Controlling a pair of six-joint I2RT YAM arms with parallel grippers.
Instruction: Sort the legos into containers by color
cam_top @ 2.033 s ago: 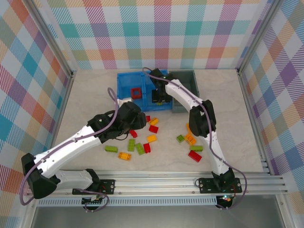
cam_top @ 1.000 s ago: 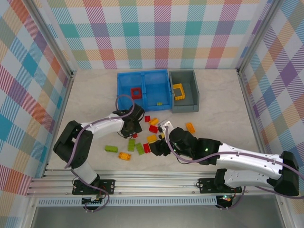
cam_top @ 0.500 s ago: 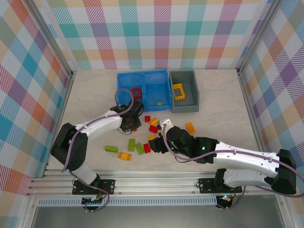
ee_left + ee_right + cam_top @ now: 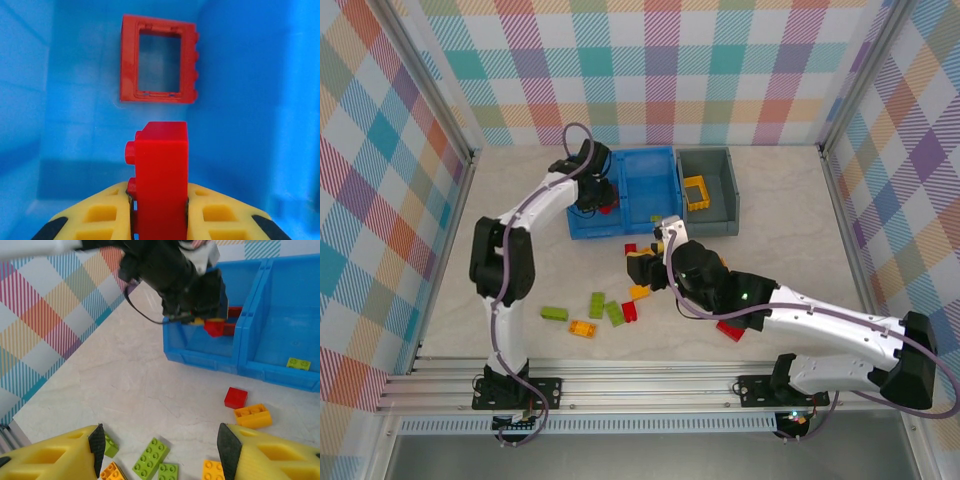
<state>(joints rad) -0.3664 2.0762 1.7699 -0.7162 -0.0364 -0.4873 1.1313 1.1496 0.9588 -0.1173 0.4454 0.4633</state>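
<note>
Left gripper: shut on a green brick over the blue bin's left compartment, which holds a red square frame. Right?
No: the small plastic brick is red, not green, per the left wrist view. Rest stands: left gripper shut on it, over the blue plastic bin's left compartment with the hollow red square frame.

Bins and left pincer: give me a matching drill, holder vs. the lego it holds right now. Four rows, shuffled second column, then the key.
Holders
1. left pincer
2. blue bin's left compartment
3. blue bin's right compartment
4. dark grey bin

Legos
A. lime green brick
B. hollow red frame
C. orange-yellow lego
D. plain red brick

Pairs: 1-D (clamped between the fingers, above the compartment floor), 2-B (lying flat on the floor), 3-A, 4-C.
</note>
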